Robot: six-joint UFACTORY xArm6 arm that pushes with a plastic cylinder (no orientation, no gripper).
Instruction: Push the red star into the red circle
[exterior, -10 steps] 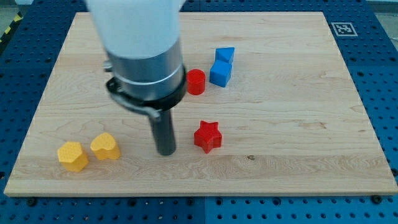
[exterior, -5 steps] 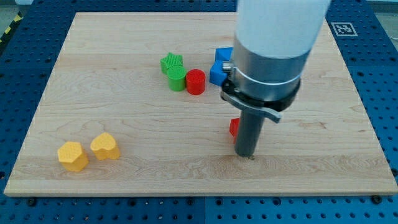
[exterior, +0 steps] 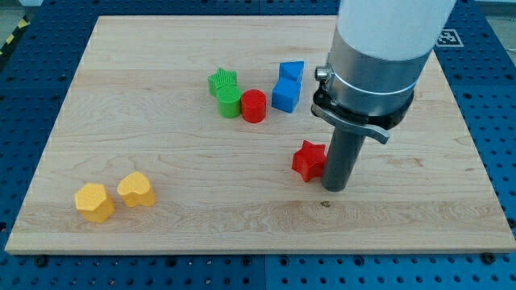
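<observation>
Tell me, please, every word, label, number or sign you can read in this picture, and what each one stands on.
No readable words, brands or numbers appear anywhere.
The only sign is a black-and-white square marker at the wooden board's corner at the view's top right, partly hidden behind the arm; it is a pattern, not text.
The blocks, including the red star and the red circle, carry no lettering, and neither does my tip.

White arm ending in a dark rod

The arm (exterior: 387,24) has a smooth white upper casing over a wide brushed-metal grey cylinder. Below that sits a black ring clamp (exterior: 352,118) with a small silver screw at its left side and a lip jutting out on the right. A straight, dark grey round rod runs down to my tip (exterior: 336,188).
</observation>
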